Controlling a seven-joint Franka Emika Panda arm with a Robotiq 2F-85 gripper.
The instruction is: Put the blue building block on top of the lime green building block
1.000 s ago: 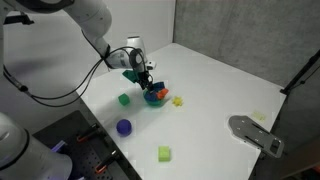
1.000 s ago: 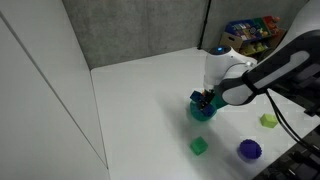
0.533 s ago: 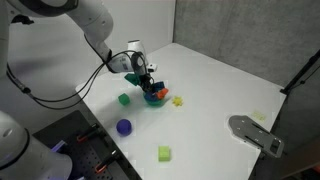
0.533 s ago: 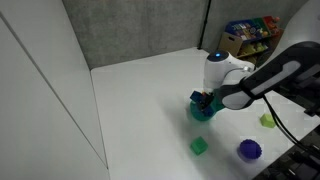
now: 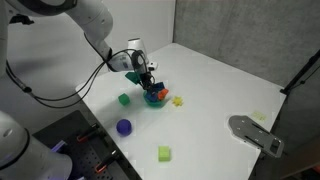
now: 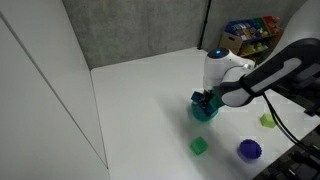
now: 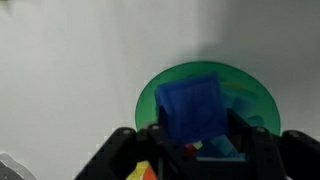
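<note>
Blue building block, 1 only, pinched btwn gripper fingers over green bowl. Both exterior views show what wrist cam misses: 1 lime green building block, 1 darker green cube, 1 purple-blue ball, all apart on white table.

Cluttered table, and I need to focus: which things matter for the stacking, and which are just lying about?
Job: hand, blue block in it, lime green block.
Lying about: green bowl, dark green cube, purple ball, yellow piece.
</note>
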